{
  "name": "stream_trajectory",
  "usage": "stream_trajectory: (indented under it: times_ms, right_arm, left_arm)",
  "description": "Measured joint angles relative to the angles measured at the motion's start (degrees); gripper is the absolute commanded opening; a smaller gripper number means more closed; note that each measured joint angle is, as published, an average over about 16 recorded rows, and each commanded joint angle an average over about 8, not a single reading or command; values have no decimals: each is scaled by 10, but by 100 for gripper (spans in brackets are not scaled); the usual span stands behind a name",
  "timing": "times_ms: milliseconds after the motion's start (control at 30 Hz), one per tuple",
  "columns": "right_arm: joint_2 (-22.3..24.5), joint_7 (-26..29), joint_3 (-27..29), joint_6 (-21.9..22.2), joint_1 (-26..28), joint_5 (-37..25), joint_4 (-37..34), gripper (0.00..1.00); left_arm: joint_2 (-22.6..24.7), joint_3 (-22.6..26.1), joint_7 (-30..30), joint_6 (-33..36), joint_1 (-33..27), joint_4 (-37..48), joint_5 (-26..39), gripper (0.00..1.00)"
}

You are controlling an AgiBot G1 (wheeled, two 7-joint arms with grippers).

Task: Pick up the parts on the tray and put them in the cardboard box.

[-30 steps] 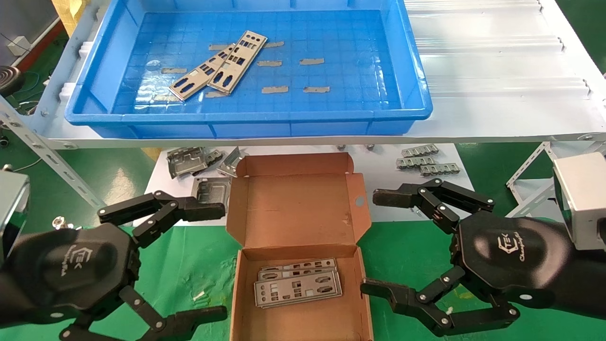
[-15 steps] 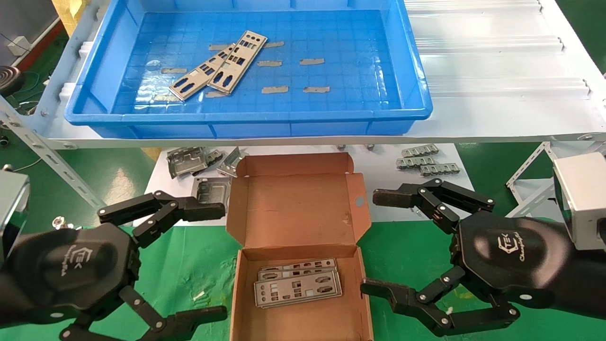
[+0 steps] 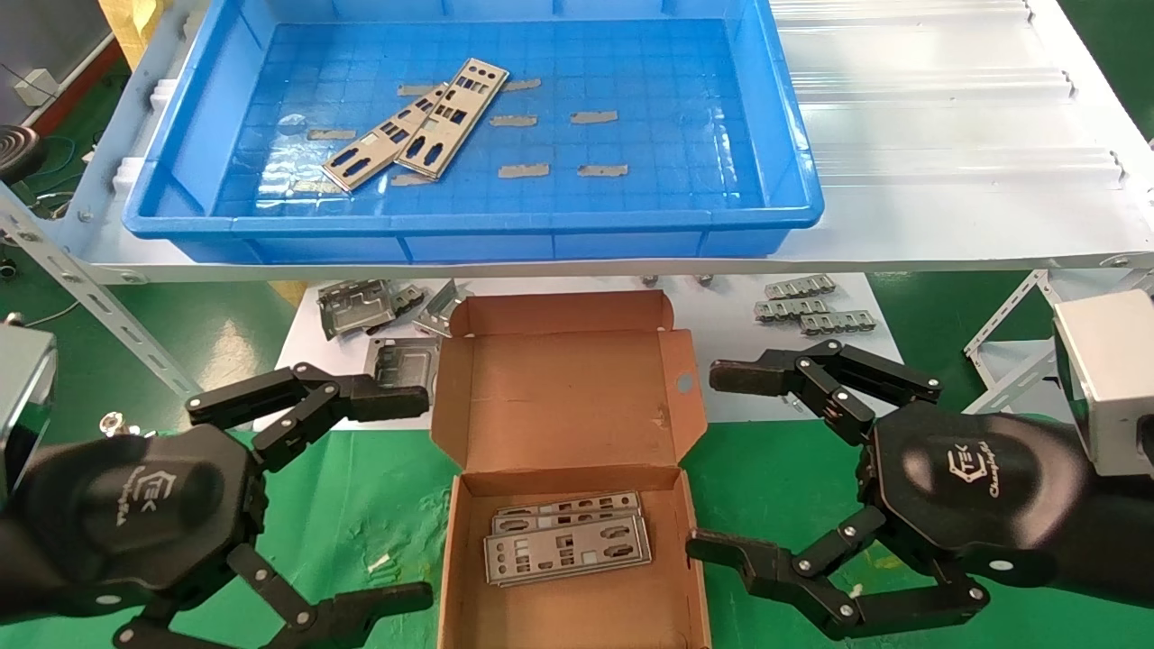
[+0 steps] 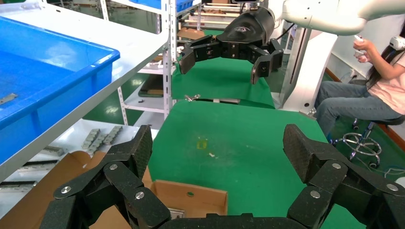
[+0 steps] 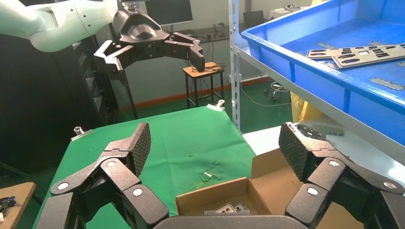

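both grippers idle, flanking the cardboard box [image 3: 568, 469].
left gripper [image 3: 397, 496] and right gripper [image 3: 712, 464] hover over the green counter [image 3: 361, 505], fingers spread, empty. two parts [image 3: 419, 122] lie overlapped in the blue tray [image 3: 469, 230]; stacked plates [image 3: 566, 539] sit in the box.

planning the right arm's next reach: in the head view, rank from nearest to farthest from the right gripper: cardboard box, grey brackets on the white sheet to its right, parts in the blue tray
Right gripper, open:
1. Cardboard box, just beside it, toward the left.
2. Grey brackets, ahead on the white sheet.
3. Parts in the blue tray, farthest, up on the shelf.
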Motion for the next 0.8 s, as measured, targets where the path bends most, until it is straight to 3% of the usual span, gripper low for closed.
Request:
stream_trajectory:
  times_ms: [800]
  right_arm:
    - [0, 0, 0, 0, 0, 0, 0, 100]
  left_arm:
    - [0, 0, 0, 0, 0, 0, 0, 100]
